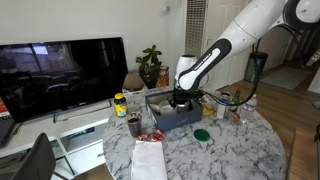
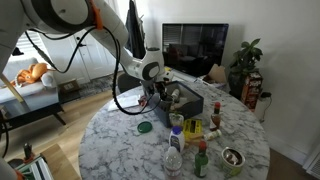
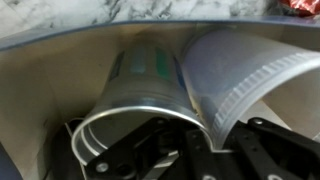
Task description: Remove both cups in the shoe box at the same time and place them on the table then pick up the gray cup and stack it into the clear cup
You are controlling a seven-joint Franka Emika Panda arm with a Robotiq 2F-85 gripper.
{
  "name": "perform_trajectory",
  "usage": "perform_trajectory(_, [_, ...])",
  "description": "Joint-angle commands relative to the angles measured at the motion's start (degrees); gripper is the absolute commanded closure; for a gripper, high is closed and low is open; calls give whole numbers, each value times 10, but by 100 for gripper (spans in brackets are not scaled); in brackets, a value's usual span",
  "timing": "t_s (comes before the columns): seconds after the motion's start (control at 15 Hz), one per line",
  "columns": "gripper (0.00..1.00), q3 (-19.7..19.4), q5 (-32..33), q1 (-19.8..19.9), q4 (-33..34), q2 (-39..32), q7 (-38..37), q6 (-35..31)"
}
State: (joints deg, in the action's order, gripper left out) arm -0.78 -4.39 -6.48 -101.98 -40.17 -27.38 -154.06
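inside the shoe box (image 1: 185,120), gray cup (image 3: 140,85) and clear cup (image 3: 255,70) lie side by side. the pincer (image 3: 210,145) straddles their touching rims; closure unclear. best pinch both walls together, lift straight.

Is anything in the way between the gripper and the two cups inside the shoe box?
Nothing visible. In the wrist view the gripper is right at the rims of the gray cup and the clear cup, side by side in the shoe box, with no other item between.
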Motion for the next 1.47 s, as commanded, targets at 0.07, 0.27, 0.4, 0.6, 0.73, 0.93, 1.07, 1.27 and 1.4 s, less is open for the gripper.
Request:
perform_trajectory(0.07, [98,-20,-11,-19,-6,10,-2,2])
perform_trajectory(0.27, [98,-32,-6,-28,-22,36,-12,1])
perform_trajectory(0.4, [98,-29,-9,-26,-37,67,-7,13])
perform_trajectory(0.6, [98,-44,9,-40,-65,122,-12,16])
perform_trajectory(0.73, [98,-54,25,-50,-93,165,-17,19])
perform_trajectory(0.93, [98,-52,50,-57,-143,229,-14,25])
perform_trajectory(1.07, [98,-31,47,-51,-173,266,2,35])
perform_trajectory(1.27, [98,15,21,-43,-219,304,49,57])
perform_trajectory(1.4, [98,37,22,-46,-239,311,66,68])
